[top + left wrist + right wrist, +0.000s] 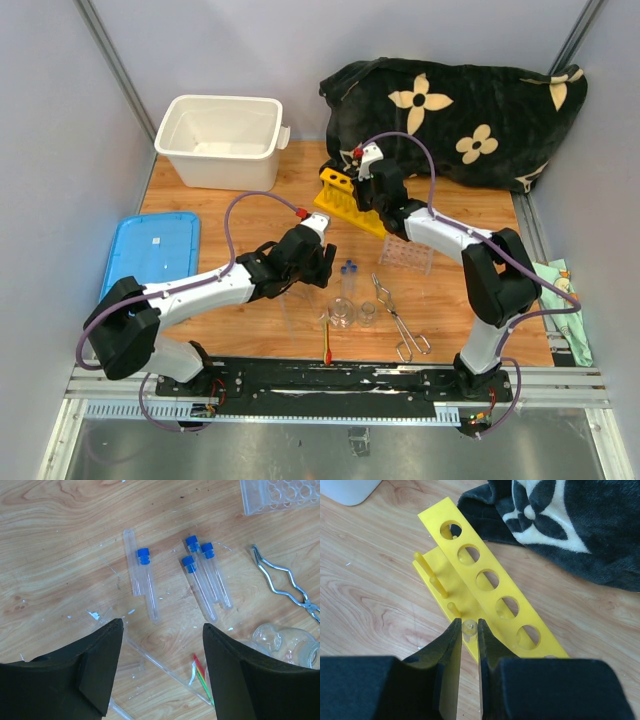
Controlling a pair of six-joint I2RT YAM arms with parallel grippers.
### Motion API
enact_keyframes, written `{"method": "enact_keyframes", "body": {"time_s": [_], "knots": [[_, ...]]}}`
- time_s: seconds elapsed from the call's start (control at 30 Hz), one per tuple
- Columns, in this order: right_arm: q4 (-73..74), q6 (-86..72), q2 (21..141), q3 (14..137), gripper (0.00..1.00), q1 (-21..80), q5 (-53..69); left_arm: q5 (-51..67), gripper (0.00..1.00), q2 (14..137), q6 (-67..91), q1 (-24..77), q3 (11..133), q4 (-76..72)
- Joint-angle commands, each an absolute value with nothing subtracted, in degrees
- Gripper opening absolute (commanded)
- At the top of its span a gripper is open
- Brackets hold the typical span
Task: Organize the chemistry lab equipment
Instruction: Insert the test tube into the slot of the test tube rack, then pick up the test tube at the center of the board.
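The wooden tabletop [440,310] carries everything. A black flowered cloth [470,110] is heaped over its far right corner. A white tub [215,170] stands open at the far left corner, and its blue lid [155,250] lies flat along the left edge.

The yellow holed tube rack [340,195] sits near the middle of the far edge, just beside the cloth, turned at a slant. The right tool [469,630] hangs right over the rack's near end, its jaws nearly together and pinching a small clear item [469,626] seen end on; what it is cannot be told.

The clear plastic rack [405,255] stands right of the middle, nearer the front than the yellow one. The metal tongs [400,320] lie toward the near edge, handles nearest it.

The left tool [162,630] hovers above the middle of the tabletop with its jaws spread wide and nothing between them. Beyond its tips lie four blue-capped clear tubes [202,577], three close together and one apart beside an uncapped tube [131,560].

Two small glass beakers [343,313] stand between the tubes and the near edge, left of the tongs. The red-tipped stick [327,345] lies by the near edge, just beside them.
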State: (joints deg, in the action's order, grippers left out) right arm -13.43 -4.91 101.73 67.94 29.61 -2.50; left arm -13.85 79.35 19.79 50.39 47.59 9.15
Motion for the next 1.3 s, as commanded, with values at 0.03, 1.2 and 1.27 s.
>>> {"method": "enact_keyframes", "body": {"time_s": [0.03,1.2,1.27], "knots": [[-13.93,-5.76,101.77,67.36,0.21,30.1,-1.8,-13.56,0.73,80.23,19.42,50.8,49.09,8.3],[5.96,-8.35,56.53,52.87,0.36,30.21,-4.05,-16.1,0.59,94.67,13.48,45.02,56.62,7.73],[5.9,-8.35,56.33,52.58,0.36,30.16,-4.04,-15.85,0.59,95.12,13.36,45.01,56.92,7.5]]}}
